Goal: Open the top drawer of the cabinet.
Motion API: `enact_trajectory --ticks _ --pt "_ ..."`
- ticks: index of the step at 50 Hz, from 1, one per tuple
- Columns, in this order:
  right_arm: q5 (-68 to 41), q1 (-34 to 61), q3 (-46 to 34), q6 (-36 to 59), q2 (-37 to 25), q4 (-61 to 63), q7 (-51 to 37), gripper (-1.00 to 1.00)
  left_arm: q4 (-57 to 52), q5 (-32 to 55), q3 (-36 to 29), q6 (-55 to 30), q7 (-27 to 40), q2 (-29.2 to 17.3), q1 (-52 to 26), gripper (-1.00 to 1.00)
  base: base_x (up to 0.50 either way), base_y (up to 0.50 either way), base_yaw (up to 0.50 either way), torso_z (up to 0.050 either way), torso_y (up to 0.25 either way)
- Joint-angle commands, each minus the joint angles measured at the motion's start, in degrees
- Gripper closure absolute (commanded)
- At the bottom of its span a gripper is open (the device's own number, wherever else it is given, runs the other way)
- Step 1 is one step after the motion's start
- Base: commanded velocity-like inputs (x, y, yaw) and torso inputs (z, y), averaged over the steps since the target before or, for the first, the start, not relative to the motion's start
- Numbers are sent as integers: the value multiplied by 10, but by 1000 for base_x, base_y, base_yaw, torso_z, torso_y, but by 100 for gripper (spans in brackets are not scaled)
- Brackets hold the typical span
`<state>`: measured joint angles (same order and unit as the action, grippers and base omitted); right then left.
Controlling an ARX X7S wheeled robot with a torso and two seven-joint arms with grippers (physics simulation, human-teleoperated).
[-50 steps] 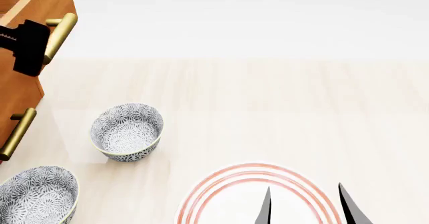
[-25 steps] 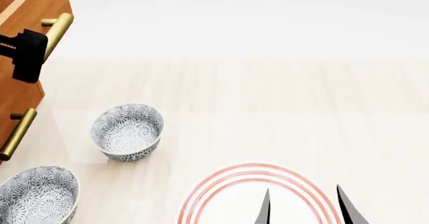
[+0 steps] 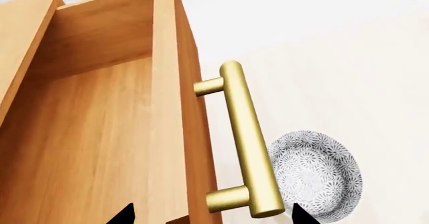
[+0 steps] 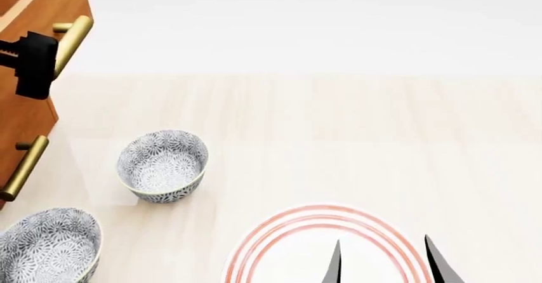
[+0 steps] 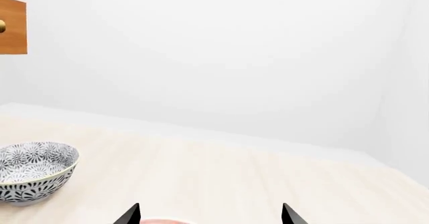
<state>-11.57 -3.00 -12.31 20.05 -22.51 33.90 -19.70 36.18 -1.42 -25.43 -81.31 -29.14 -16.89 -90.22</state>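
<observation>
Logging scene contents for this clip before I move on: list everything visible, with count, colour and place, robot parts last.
cabinet: one, orange-brown wood, far left edge of the head view.
top drawer: one, same wood, pulled out, inside showing, brass bar handle.
lower drawer handle: one, brass, below it.
bowls: two, grey-white floral; one right of the cabinet, one nearer the robot.
plate: one, white with red rings, bottom centre.
table: one, pale wood.
left gripper: black, open, straddling the drawer front and handle.
right gripper: black, open, over the plate.
</observation>
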Motion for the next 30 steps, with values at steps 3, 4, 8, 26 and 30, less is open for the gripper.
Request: enact_trajectory --ticks 3,4,8,26,30 --pt "-1 1 0 1 -2 4 -1 -100 -14 -41 -1 4 -7 23 62 -100 0 0 0 -3 0" --pt "-2 1 1 1 -2 5 -1 -100 -23 -40 -3 0 -10 23 65 -100 0 0 0 0 0" --pt "-3 -1 4 0 -3 6 -2 -100 -76 -34 -14 -28 -23 25 76 -100 0 0 0 -3 0" --pt "-6 -5 4 -8 -6 0 -4 -100 -157 -23 -21 -75 -36 43 88 -100 0 0 0 -2 0" --pt "-7 -6 5 -10 -6 0 -5 -100 -161 -21 -18 -77 -37 48 90 -100 0 0 0 0 0"
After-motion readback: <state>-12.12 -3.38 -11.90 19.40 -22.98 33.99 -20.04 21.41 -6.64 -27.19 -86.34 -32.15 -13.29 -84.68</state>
